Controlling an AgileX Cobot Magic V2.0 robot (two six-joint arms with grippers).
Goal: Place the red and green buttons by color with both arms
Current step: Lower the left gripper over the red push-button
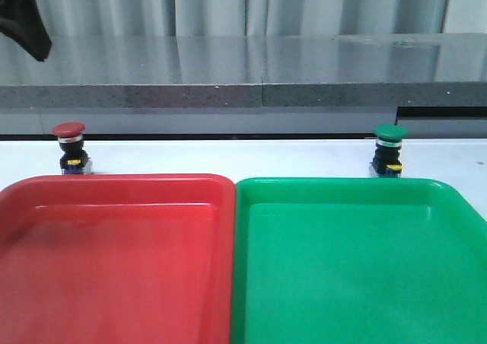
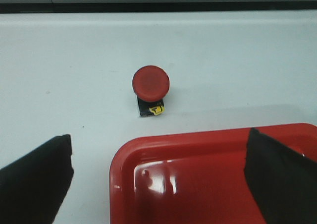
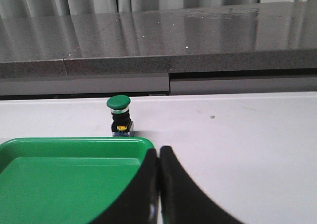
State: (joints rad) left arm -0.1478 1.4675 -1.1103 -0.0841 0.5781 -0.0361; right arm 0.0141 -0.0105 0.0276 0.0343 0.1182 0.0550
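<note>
A: While you look at the front view, note the small red-capped mushroom push-button standing upright on the white tabletop, just beyond the far left corner of the big red plastic tray. It's near the tray rim, not in it.

B: And the green one?

A: The small green-capped mushroom push-button is upright too, just beyond the far edge of the big green plastic tray, toward its right side. The two trays lie side by side, rims touching at the middle. You can see a grey stone-look ledge behind the table.

B: What do your arms show?

A: Your left gripper has its jaws spread wide, with one black finger over the table and the other over the tray, nothing held. In the left wrist view the red button sits ahead of the fingers on the white top, beside the corner of the red tray, yellow mark facing the camera. It's apart from both fingers.

B: Right side?

A: Your right gripper has its two black fingers pressed together, no gap, nothing between them. It's over the right rim of the green tray. The green button stands past that tray's far edge, well clear of the fingertips. In the front view you only get a black arm piece at the top left corner.
</note>
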